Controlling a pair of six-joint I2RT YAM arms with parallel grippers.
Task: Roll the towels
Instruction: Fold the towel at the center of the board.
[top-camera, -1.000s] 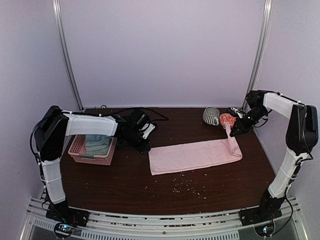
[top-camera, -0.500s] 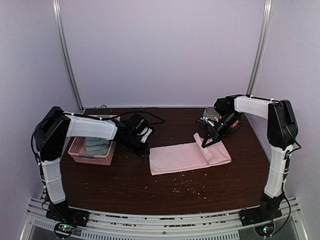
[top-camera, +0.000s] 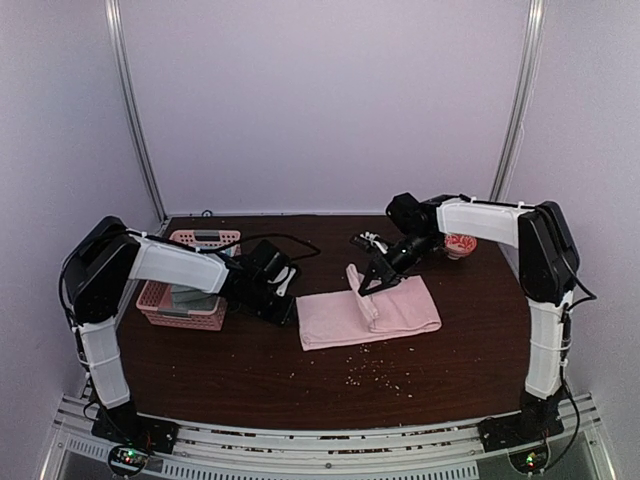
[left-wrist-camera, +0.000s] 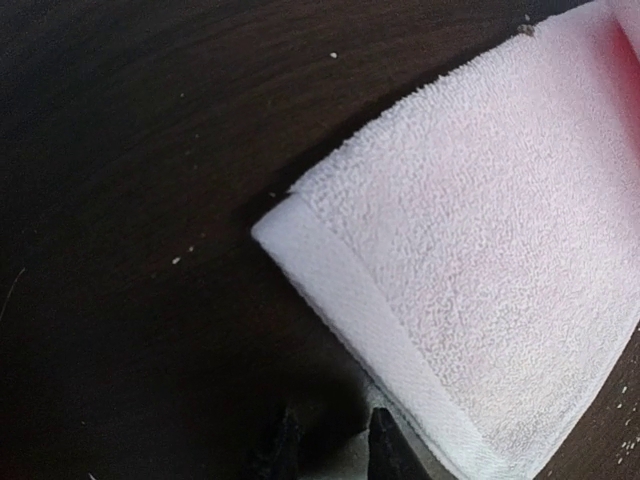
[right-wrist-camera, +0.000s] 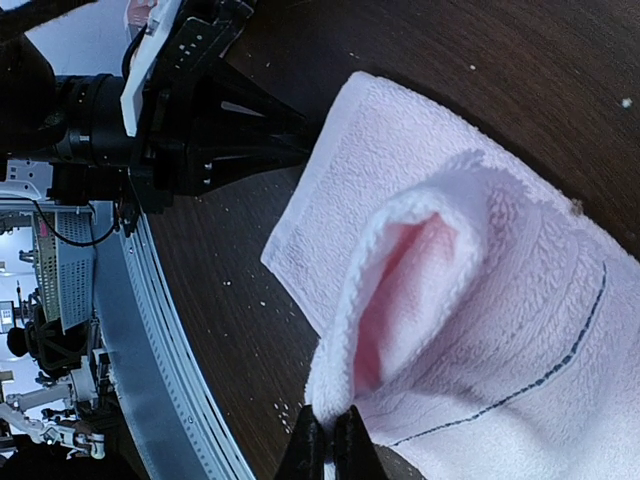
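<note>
A light pink towel (top-camera: 405, 308) lies across the middle of the dark table. Its right end is lifted and folded back to the left over the rest. My right gripper (top-camera: 368, 287) is shut on that raised end; in the right wrist view the fingertips (right-wrist-camera: 330, 445) pinch the looped edge of the towel (right-wrist-camera: 480, 300). My left gripper (top-camera: 290, 302) sits low at the towel's left end. In the left wrist view its fingers (left-wrist-camera: 332, 445) stand slightly apart with nothing between them, just beside the towel's hemmed corner (left-wrist-camera: 330, 270).
A pink basket (top-camera: 160, 300) holding pale blue cloths stands at the left, behind my left arm. A small red-and-white bowl (top-camera: 457, 242) sits at the back right. Crumbs (top-camera: 370, 372) are scattered in front of the towel.
My right gripper has carried the towel's right end leftward over the towel, shortening it. My left gripper has crept towards the towel's left corner and its fingers have narrowed.
</note>
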